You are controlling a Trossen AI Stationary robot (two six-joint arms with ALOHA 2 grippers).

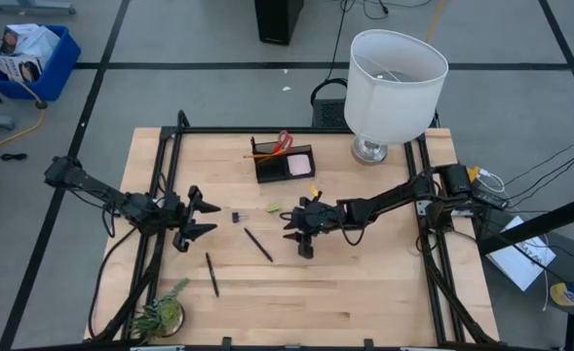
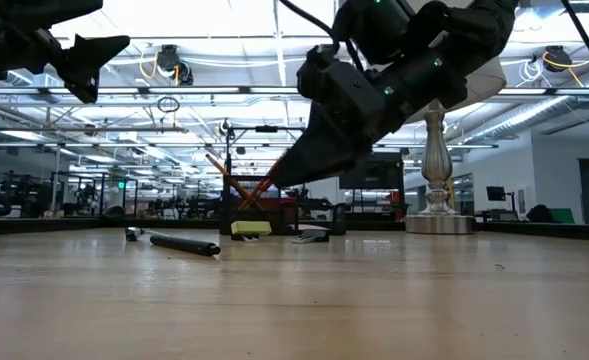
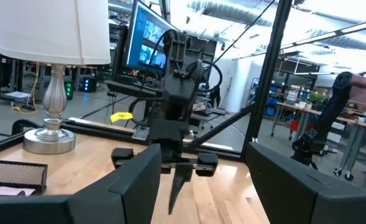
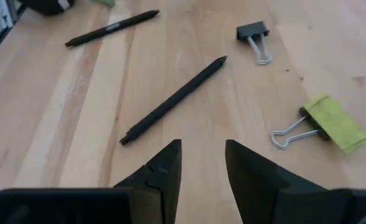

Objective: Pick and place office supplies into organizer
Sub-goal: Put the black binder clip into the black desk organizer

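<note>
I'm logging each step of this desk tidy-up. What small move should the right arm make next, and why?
Probably move the right gripper away from the nearer black pen, toward the far side, to line up with the green binder clip. Its fingers are open and empty, hovering just short of that pen, which lies flat on the table, still outside the organizer. The left gripper waits, open.

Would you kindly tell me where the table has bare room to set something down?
The near right of the table, in front of the right gripper, is bare. So is the far left corner, left of the organizer. The middle is crowded: two pens, clips and both grippers, left gripper included.
</note>
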